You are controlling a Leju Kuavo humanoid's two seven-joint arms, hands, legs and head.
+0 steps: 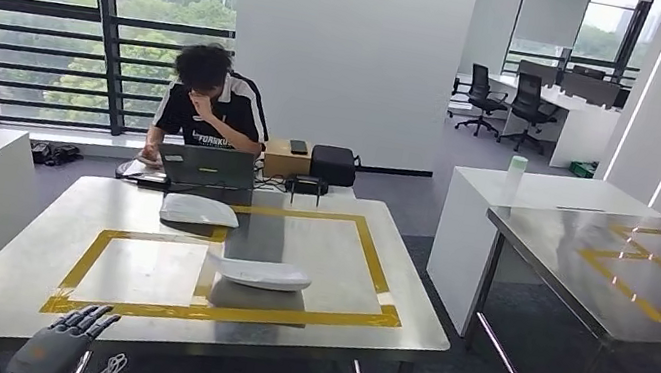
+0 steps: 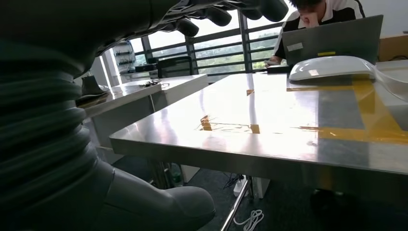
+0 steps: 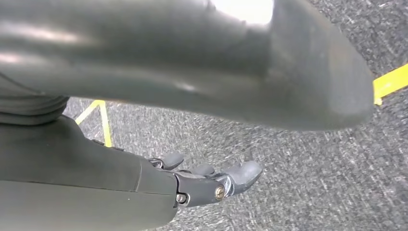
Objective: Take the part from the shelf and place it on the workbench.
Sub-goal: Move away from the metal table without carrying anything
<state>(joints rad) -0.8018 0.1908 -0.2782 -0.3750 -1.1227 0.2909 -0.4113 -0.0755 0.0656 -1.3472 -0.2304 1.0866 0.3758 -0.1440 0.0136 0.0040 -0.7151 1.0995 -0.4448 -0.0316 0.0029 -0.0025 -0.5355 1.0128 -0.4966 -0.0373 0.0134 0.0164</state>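
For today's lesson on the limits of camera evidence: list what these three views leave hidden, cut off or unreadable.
1. Head view: the left hand is cut off by the bottom edge.
2. Right wrist view: the right hand is half hidden behind its own blurred thumb; the fingers look empty.
3. Left wrist view: the farther white part shows; the nearer white part is cropped.
4. The person's laptop screen faces away.

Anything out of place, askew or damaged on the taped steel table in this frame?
Nothing stands out. Two white parts lie flat on the steel table, none damaged. The left hand is empty at the table's near edge.
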